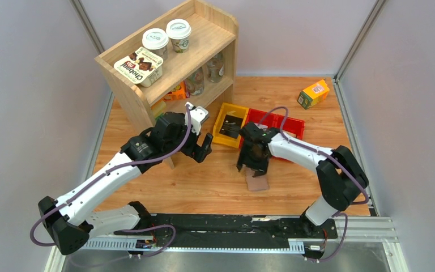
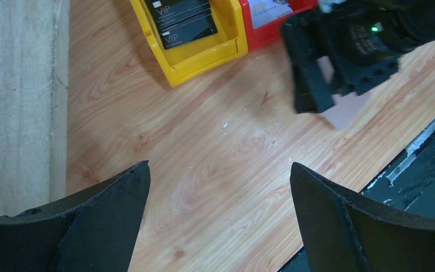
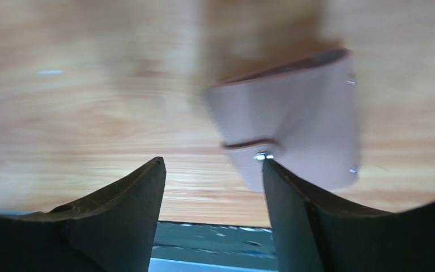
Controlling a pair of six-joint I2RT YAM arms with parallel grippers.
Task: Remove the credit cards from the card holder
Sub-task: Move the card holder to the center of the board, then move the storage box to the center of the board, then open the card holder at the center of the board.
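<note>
Matte black fingers of the right gripper (image 3: 212,164) stand spread with nothing between them. Its blurred wrist view shows what the overhead camera hides: the flat taupe-pink card holder (image 3: 294,119) lies folded shut, a strap with a metal stud across it, just beyond one finger. From overhead it rests on the wood-grain bench (image 1: 204,187) toward the near edge, under the bent right arm. The left gripper (image 2: 220,167) hovers wide apart and empty. Only its view shows the VIP lettering on the glossy black cards (image 2: 181,22) inside the yellow plastic bin (image 2: 204,62).
</note>
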